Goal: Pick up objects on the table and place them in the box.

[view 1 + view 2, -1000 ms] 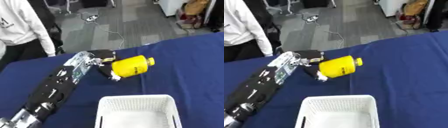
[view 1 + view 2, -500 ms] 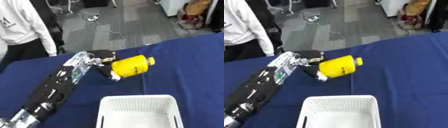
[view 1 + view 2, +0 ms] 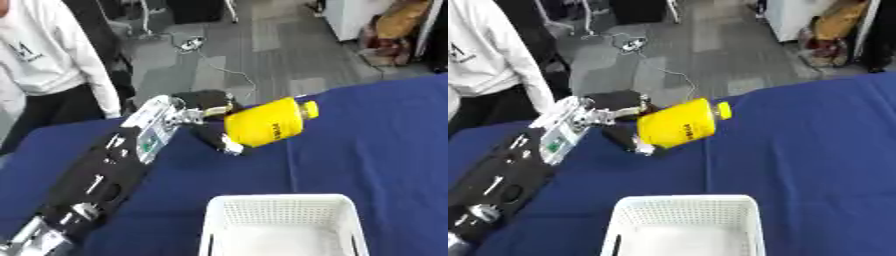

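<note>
Hand has risen since a second ago: left hand (image 3: 208, 125) still curled round the yellow bottle (image 3: 261, 122), carried tilted above the blue table (image 3: 376, 140), short of the white box (image 3: 280, 222). Grip looks near the base, hard to confirm; releasing now would miss the box.

Dark print on yellow bottle (image 3: 262, 128), seemingly illegible
</note>
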Available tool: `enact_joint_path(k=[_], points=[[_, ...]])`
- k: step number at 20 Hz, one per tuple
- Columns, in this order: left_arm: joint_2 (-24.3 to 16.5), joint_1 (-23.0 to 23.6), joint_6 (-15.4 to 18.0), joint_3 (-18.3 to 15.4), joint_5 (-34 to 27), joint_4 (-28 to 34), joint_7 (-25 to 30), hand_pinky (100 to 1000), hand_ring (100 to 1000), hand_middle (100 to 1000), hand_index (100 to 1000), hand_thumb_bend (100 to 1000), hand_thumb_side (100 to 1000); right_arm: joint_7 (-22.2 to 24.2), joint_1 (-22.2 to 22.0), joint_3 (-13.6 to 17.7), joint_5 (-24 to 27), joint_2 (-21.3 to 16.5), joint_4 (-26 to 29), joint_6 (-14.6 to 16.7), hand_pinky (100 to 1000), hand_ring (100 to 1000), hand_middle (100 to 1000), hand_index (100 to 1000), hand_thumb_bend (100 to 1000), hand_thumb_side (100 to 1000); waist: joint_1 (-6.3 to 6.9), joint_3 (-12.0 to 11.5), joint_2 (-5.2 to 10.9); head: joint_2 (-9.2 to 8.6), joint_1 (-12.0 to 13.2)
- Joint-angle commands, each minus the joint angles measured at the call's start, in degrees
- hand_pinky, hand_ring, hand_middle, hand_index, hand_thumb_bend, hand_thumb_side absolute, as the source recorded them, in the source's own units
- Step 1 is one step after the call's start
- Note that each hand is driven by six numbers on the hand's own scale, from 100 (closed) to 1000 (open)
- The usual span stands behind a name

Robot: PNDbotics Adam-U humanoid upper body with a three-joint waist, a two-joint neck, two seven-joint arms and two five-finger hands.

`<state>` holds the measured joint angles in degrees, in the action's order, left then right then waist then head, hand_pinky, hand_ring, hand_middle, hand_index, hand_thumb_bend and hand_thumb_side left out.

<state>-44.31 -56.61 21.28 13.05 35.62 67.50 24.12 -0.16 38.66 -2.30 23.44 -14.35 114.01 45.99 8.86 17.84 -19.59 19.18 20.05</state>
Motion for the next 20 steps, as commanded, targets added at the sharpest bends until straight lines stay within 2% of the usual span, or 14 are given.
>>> enact_joint_path(k=[1,4,5,6,11,16,20], points=[[-3.4,-0.2,0.4,0.2,-2.4,3.9,-0.1,100,100,100,233,151,764,-0.5,0.0,0.4,-0.5,-1.5,0.6,0.0,300,399,486,655,100,987,-0.38,-0.5,2.25,0.61,-1.1],[-4.6,0.8,0.8,1.3,-4.5,7.7,0.5,100,100,100,233,151,765,-0.8,-0.5,0.4,-0.9,-2.0,0.6,0.1,299,399,485,653,100,988,-0.17,-1.1,3.38,2.51,-3.1],[-5.0,1.2,1.0,1.7,-5.1,8.9,0.7,100,100,100,233,178,790,-0.9,-0.6,0.5,-1.0,-2.2,0.6,0.1,297,398,485,652,100,992,-0.09,-1.2,3.76,3.49,-3.9],[-5.5,1.6,1.1,2.0,-5.8,10.2,0.9,100,100,100,233,151,766,-1.1,-0.7,0.6,-1.2,-2.4,0.6,0.1,297,398,485,652,100,988,-0.02,-1.4,4.07,4.33,-4.5],[-6.5,4.4,0.6,2.6,-10.4,16.5,1.4,100,100,100,237,147,764,-2.3,-1.1,1.2,-2.1,-2.8,0.6,0.2,294,397,483,650,100,992,0.25,-1.9,5.4,8.15,-5.3],[-8.4,8.4,-1.0,3.2,-19.1,22.9,1.5,100,100,100,244,145,761,-3.3,-1.2,1.3,-3.1,-3.3,0.6,0.5,292,396,482,648,100,994,0.41,-1.9,6.11,9.76,-5.8],[-10.6,10.7,-2.0,3.8,-23.8,28.8,2.3,100,100,100,244,145,762,-3.7,-1.6,1.2,-3.7,-3.8,0.6,0.5,292,395,482,648,100,994,0.37,-2.0,6.66,10.74,-6.2]])
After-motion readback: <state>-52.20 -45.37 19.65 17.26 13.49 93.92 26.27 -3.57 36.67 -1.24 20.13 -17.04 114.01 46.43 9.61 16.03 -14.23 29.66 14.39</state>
